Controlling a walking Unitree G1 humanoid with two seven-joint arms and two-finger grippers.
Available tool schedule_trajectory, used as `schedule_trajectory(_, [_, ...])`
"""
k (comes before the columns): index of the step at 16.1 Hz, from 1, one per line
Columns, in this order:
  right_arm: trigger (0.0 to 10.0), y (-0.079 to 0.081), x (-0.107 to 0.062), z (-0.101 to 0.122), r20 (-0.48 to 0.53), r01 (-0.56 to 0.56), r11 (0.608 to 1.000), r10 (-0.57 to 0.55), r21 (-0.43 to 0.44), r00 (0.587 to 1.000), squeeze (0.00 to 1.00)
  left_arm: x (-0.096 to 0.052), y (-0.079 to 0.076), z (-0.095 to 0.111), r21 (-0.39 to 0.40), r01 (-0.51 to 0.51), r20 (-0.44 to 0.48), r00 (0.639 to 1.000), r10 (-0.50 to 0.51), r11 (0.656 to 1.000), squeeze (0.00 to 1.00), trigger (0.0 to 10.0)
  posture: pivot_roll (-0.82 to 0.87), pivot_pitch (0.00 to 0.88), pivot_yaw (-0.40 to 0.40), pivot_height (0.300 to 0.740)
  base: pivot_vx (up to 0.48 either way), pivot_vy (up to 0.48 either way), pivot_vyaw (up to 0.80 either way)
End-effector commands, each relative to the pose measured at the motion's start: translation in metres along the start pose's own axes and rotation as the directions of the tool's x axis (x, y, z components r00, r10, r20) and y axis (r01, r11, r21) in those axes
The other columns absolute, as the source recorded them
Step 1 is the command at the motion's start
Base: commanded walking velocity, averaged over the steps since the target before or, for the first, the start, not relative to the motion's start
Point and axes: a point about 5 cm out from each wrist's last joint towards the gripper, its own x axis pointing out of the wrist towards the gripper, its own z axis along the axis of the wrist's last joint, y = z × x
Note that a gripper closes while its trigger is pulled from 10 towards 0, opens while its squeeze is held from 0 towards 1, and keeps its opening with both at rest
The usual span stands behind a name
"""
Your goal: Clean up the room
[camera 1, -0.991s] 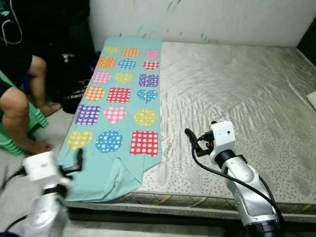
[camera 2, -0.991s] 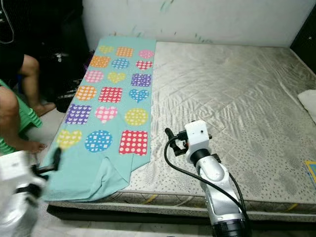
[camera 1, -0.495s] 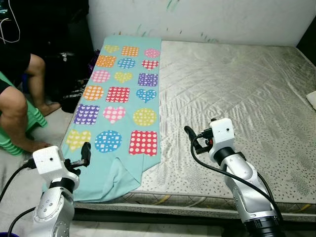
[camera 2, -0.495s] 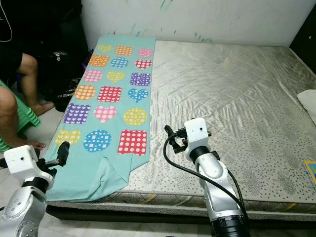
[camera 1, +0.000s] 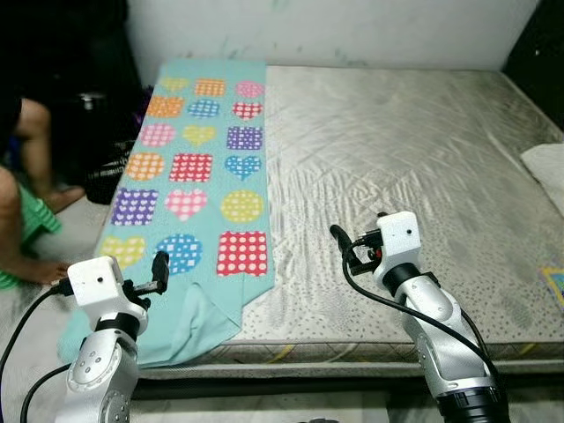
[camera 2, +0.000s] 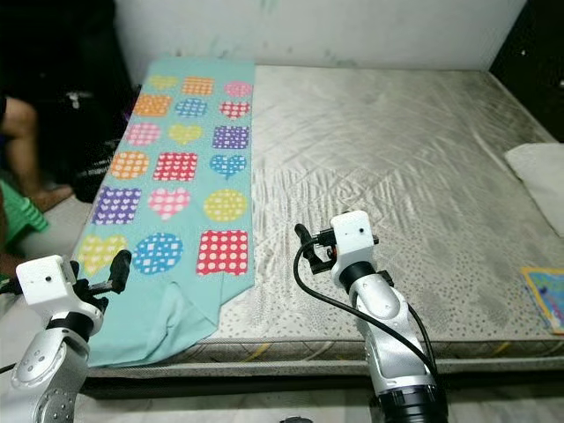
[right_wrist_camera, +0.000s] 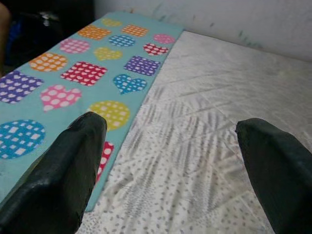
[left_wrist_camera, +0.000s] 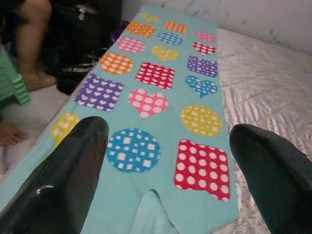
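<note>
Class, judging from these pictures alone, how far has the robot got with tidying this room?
Done: nothing visibly; the patterned blanket lies spread along the mattress, its near end hanging over the edge.
In hand: nothing held. The left gripper is open at the blanket's near end; the right gripper is open above bare mattress.
Left: probably gripping and folding the blanket, none of it started.

Matt cloth blanket [camera 1: 198, 167], quilted satiny mattress [camera 1: 405, 150]
</note>
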Motion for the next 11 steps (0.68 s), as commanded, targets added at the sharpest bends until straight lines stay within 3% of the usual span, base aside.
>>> schedule_trajectory(1, [10.0,-0.001,0.001,0.001,0.004,-0.002,1.000,0.002,-0.004,1.000,0.00,0.000,-0.001,-0.003,0.001,0.007,-0.012,1.000,-0.007,1.000,0.00,10.0,-0.11,0.080,-0.029,0.740,0.000,0.000,0.00])
schedule_trajectory(3, [10.0,-0.001,0.002,0.000,-0.006,0.002,1.000,-0.002,0.006,1.000,0.00,0.001,-0.003,-0.003,-0.002,0.011,-0.010,1.000,-0.011,1.000,0.00,10.0,-0.11,0.081,-0.029,0.740,0.000,0.000,0.00])
schedule_trajectory(7, [10.0,-0.002,0.000,-0.001,-0.005,0.010,1.000,-0.010,0.008,1.000,0.00,0.002,-0.005,-0.003,-0.007,0.017,-0.009,1.000,-0.017,1.000,0.00,10.0,-0.11,0.083,-0.030,0.740,0.000,0.000,-0.74])
schedule_trajectory(11, [10.0,-0.001,-0.001,-0.002,-0.006,0.005,1.000,-0.005,-0.005,1.000,0.00,0.003,-0.011,-0.001,-0.052,0.044,0.002,0.999,-0.044,0.998,0.00,10.0,-0.11,0.093,-0.026,0.740,0.000,0.000,0.00])
